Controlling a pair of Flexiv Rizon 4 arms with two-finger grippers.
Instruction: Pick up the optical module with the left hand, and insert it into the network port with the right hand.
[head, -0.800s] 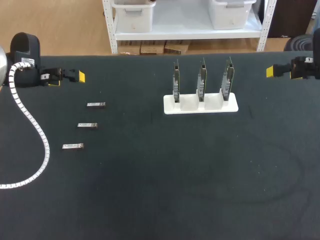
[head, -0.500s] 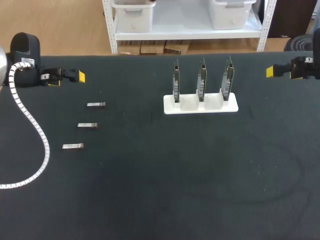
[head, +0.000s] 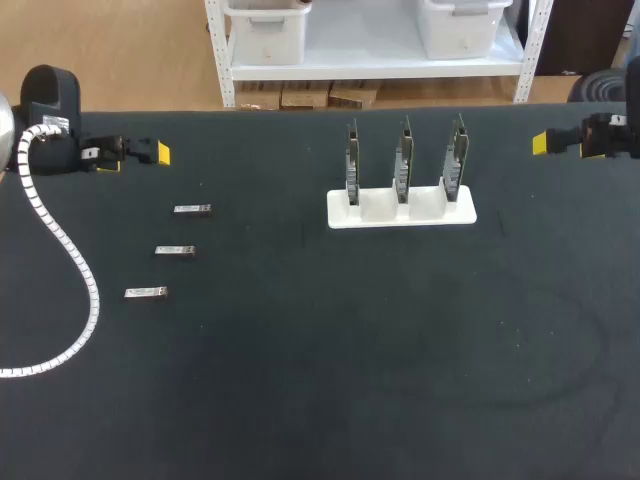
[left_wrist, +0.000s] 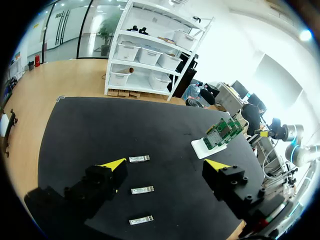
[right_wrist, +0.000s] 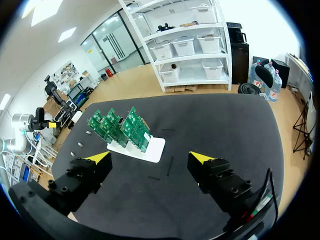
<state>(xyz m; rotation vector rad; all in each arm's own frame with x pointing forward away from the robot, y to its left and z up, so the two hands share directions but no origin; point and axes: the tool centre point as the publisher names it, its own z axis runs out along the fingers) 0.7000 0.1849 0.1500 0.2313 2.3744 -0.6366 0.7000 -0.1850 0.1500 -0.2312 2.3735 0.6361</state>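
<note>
Three small silver optical modules lie in a slanted row on the black table's left part: the far one (head: 192, 210), the middle one (head: 175, 251) and the near one (head: 146, 293). In the left wrist view the same modules (left_wrist: 142, 190) lie ahead of and below my open left gripper (left_wrist: 166, 164). A white stand (head: 401, 207) holds three upright green network cards (head: 404, 160) at the table's middle back. My left gripper (head: 150, 153) hovers at the far left edge, open and empty. My right gripper (head: 545, 143) hovers at the far right, open and empty; its wrist view shows the cards (right_wrist: 120, 127) ahead.
A white ribbed cable (head: 62, 250) hangs from my left arm and curls over the table's left side. The black table (head: 350, 350) stretches wide in front of the stand and the modules.
</note>
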